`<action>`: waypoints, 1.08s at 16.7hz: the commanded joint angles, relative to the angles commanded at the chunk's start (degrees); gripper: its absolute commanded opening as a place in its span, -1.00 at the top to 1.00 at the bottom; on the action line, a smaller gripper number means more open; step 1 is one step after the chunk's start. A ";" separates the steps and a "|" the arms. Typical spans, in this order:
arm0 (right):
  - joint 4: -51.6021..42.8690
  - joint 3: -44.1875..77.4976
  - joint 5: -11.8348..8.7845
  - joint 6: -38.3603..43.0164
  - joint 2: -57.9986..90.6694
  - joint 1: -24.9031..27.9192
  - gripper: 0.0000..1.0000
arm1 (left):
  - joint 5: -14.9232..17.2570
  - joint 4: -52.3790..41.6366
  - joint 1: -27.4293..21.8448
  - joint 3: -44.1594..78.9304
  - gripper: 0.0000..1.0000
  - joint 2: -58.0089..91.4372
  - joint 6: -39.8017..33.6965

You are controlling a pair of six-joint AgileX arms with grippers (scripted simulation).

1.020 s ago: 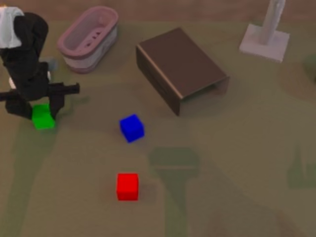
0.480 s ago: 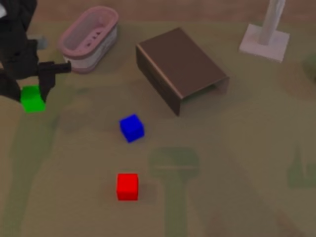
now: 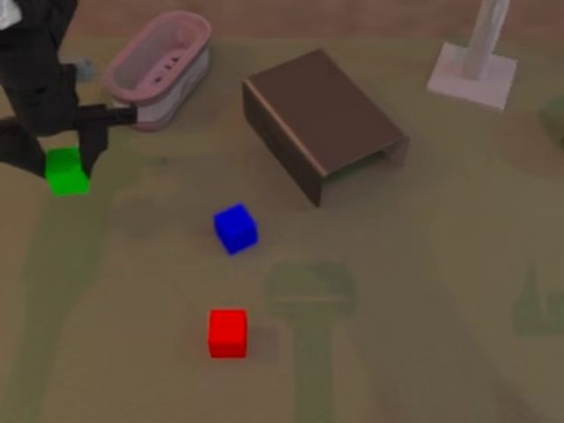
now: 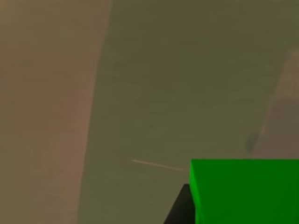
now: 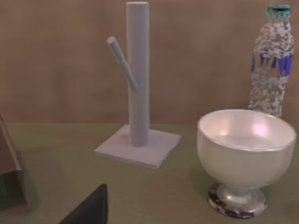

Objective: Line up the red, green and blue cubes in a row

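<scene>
My left gripper point(image 3: 65, 161) is shut on the green cube point(image 3: 67, 171) and holds it above the table at the far left, in front of the pink tub. In the left wrist view the green cube point(image 4: 245, 192) fills the lower corner, with one dark finger point(image 4: 180, 210) against its side. The blue cube point(image 3: 235, 228) rests on the table left of centre. The red cube point(image 3: 227, 333) lies nearer the front edge, almost straight in front of the blue one. My right arm is out of the top view; only a dark corner of the right gripper point(image 5: 91, 210) shows in its wrist view.
A pink tub point(image 3: 159, 66) stands at the back left and a brown open-fronted box point(image 3: 322, 119) at the back centre. At the back right stands a white stand point(image 3: 476, 62); near the white stand point(image 5: 138, 93) are a pearly goblet bowl point(image 5: 245, 149) and a bottle point(image 5: 271, 60).
My left gripper has lifted the green cube off the table and carried it back and to the left, then slightly right. The blue and red cubes have not moved.
</scene>
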 joint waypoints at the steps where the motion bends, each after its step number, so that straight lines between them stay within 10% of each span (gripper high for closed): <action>1: 0.00 0.00 0.00 0.00 0.00 0.00 -1.00 | -0.02 -0.08 -1.91 -0.18 1.00 -0.21 -1.58; 12: 0.00 0.00 0.00 0.00 0.00 0.00 -1.00 | -0.30 -0.69 -37.99 -6.15 1.00 -6.28 -31.23; 18: 0.00 0.00 0.00 0.00 0.00 0.00 -1.00 | -0.44 -0.43 -42.68 -7.26 1.00 -7.77 -35.69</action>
